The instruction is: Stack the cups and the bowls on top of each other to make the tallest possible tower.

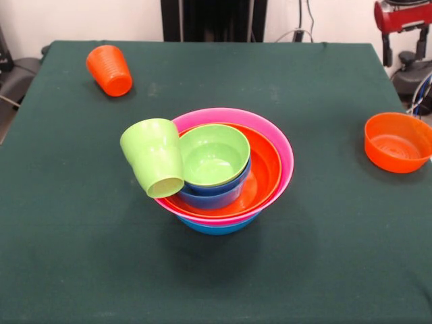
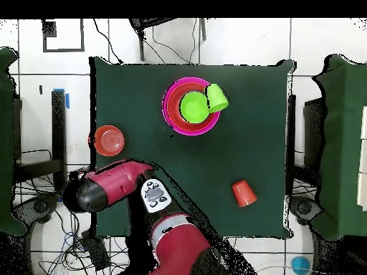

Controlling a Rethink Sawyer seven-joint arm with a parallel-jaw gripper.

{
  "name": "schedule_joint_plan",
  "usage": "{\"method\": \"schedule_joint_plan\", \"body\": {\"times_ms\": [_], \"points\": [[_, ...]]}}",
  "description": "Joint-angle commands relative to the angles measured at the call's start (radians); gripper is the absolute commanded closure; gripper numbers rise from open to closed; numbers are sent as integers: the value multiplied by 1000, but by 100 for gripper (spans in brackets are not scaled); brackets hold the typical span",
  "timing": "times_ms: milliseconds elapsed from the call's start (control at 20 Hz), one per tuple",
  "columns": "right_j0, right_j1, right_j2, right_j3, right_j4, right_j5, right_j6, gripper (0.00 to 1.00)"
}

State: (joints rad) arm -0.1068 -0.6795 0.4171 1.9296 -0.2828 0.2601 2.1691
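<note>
The tower stands mid-table: a wide blue bowl (image 1: 219, 226) at the base, then a pink bowl (image 1: 283, 162), an orange bowl (image 1: 266, 169), a small blue bowl (image 1: 216, 194) and a small lime-green bowl (image 1: 212, 155) on top. The lime-green cup (image 1: 155, 158) leans tilted on the tower's left rim, mouth toward the camera. The orange ribbed cup (image 1: 110, 70) lies on its side at the far left. A small orange bowl (image 1: 398, 142) sits upright at the right. The arm's end (image 1: 401, 17) is drawn back beyond the far right corner; my gripper's state does not show.
In the overhead view the tower (image 2: 172, 107), green cup (image 2: 217, 97), orange cup (image 2: 244, 193) and orange bowl (image 2: 109, 140) sit on the green table (image 2: 143, 86). The red arm (image 2: 107, 186) is folded over the table's far right corner.
</note>
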Motion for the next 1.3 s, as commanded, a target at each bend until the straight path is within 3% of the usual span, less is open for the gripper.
{"method": "schedule_joint_plan", "body": {"times_ms": [50, 450, 800, 1300], "points": [[21, 28, -101, -76, 55, 109, 132, 0], [14, 44, -125, -70, 54, 87, 83, 0], [18, 138, -189, -127, 13, 16, 67, 0], [10, 199, -193, -179, -8, -22, 29, 0]]}}
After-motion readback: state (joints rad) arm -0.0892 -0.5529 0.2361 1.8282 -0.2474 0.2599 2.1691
